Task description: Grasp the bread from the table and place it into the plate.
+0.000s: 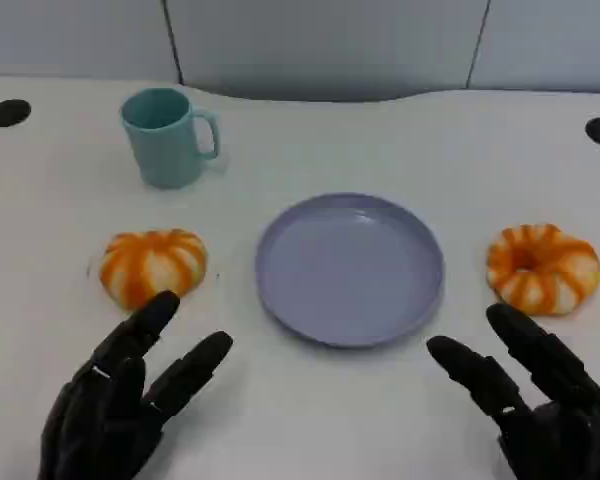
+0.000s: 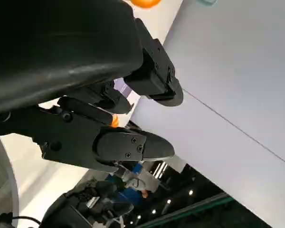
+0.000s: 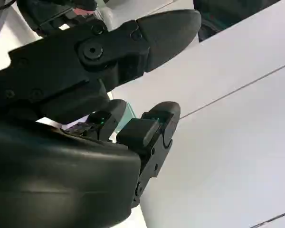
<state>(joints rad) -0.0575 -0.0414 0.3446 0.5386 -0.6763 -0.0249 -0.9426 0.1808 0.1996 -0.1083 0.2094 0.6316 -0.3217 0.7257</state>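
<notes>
Hovering nearest the camera, the left hand [image 1: 115, 405] and the right hand [image 1: 545, 405] both have their fingers spread apart and hold nothing. Just beyond the left hand's fingertips lies one orange-and-white striped bread [image 1: 152, 265]; a second bread, ring-shaped [image 1: 542, 267], lies just beyond the right hand. Between the two loaves sits the lavender plate [image 1: 280, 300], with nothing on it. Farther back on the white table [image 1: 400, 140] stands a teal mug [image 1: 168, 137], upright.
</notes>
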